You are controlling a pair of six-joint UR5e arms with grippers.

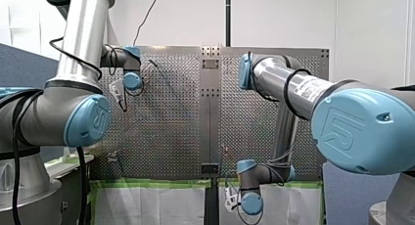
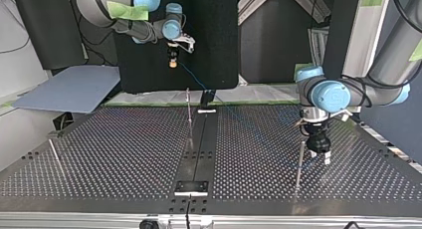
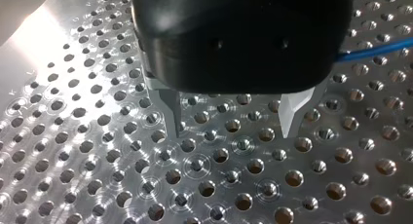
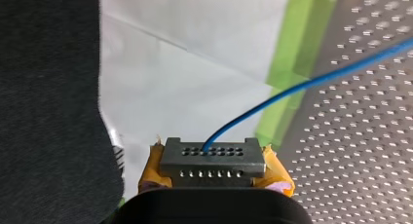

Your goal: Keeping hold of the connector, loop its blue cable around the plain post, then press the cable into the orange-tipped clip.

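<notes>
Perforated metal table [image 2: 124, 154] fills scene, green tape [image 2: 149, 97] along far edge in top view. Right gripper [image 2: 172, 61] high above that edge, yellow pads [image 4: 153, 168] clenched on grey metal connector [image 4: 213, 158]. Left gripper [image 3: 233, 130] low over table, metal fingers [image 3: 175, 117] parted, empty, just beside thin metal post [image 2: 300, 162]. Second thin post [image 2: 189, 114] near table's middle, below connector and nearer top-view camera; right arm nearer it. Thin blue cable [image 4: 302, 85] runs from connector down toward table. Which post is plain: cannot tell.
</notes>
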